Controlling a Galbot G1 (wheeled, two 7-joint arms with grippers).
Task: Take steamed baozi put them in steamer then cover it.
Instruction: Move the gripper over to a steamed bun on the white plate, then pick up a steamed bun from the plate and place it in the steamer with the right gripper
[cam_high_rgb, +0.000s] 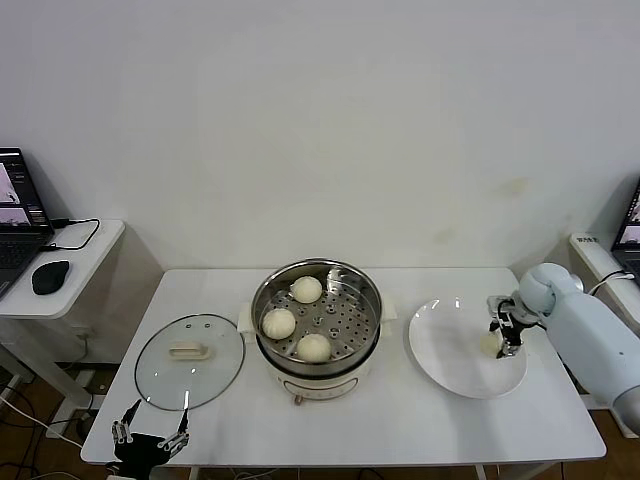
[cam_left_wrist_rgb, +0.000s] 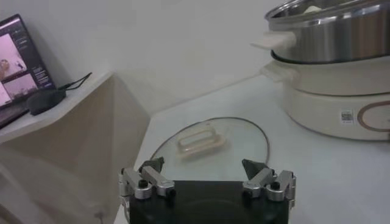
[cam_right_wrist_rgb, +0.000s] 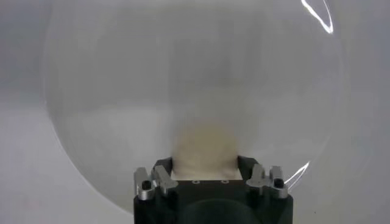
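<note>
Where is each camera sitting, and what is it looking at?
Head view: high on the robot, looking down at the table; both arms show.
Left wrist view: behind the open left tool, facing the cover and steamer.
Right wrist view: above the right tool, closing around the last baozi on the plate.
Shared: each wrist scene appears in the head view.

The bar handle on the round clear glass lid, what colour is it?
Cream-white bar handle; the left wrist view shows it best.
</note>
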